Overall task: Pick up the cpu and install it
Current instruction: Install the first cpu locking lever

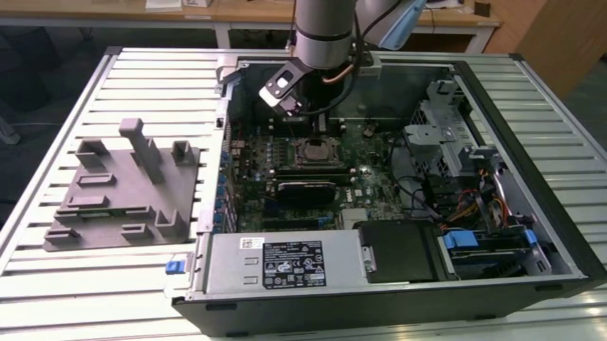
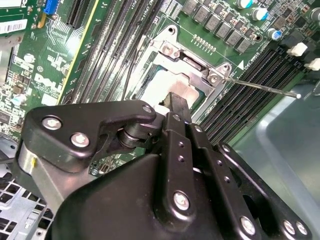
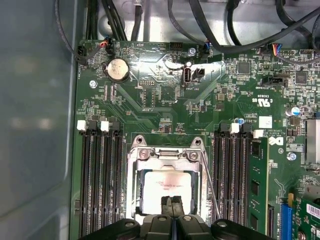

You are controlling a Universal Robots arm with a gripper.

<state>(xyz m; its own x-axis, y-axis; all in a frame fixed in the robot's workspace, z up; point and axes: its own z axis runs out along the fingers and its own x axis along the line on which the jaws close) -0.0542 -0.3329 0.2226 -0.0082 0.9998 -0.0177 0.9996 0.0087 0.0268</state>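
Cpu (image 3: 167, 185) lies flat in the mobo socket, under the metal frame (image 3: 132, 170), toward the far side of the open pc case (image 1: 379, 312). Your gripper (image 3: 173, 201) is right over it, fingers closed together w/ nothing between.

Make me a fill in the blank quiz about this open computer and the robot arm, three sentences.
The cpu lies inside the ___ on the motherboard.
The gripper is over the cpu with its fingers ___.
The grey fixture sits on the exterior view's ___ of the computer case.
Missing words: socket, shut, left.
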